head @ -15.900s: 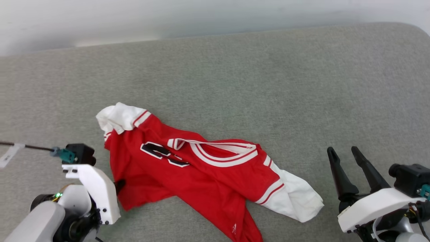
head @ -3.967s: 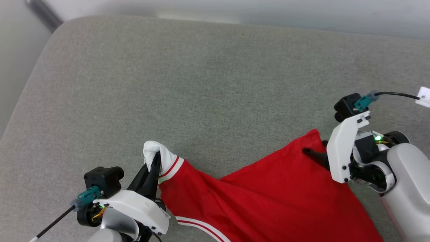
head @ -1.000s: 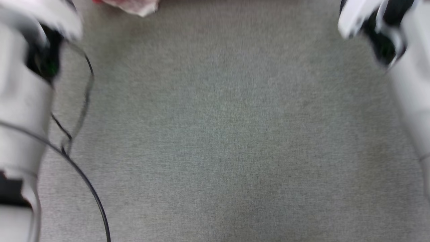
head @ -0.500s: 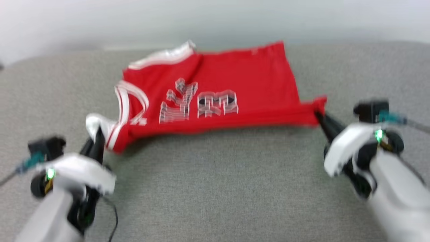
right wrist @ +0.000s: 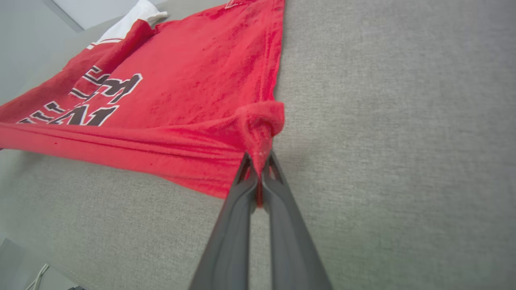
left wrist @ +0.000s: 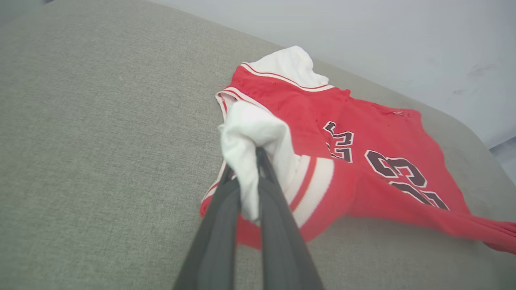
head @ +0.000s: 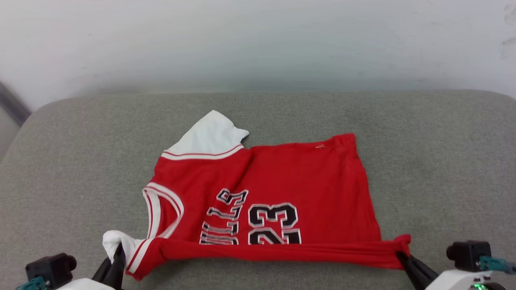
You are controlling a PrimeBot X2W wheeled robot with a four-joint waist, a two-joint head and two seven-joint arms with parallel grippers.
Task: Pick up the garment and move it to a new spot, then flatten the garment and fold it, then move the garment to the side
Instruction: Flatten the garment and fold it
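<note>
The garment [head: 282, 185], a red T-shirt with white sleeves and a black "BULLS 23" print, lies spread on the grey cushion, its far sleeve flat toward the wall. My left gripper [head: 119, 251] at the lower left is shut on the near white sleeve [left wrist: 250, 133], bunched over the fingertips. At the lower right, my right gripper [head: 401, 254] is shut on the near red hem corner [right wrist: 262, 121]. The near edge of the garment [left wrist: 363, 161] runs taut between the two grippers, rolled into a red band. The lower part of the print is tucked under that band.
The grey upholstered surface [head: 435, 153] stretches wide on all sides of the shirt, ending at a pale wall [head: 258, 44] behind. Its rounded left corner [head: 28, 121] drops off toward a dark strip at the far left.
Half a second ago the shirt hung stretched and blurred between my grippers; now its far part lies flat on the cushion. The camera has tilted, so both grippers sit lower in view.
</note>
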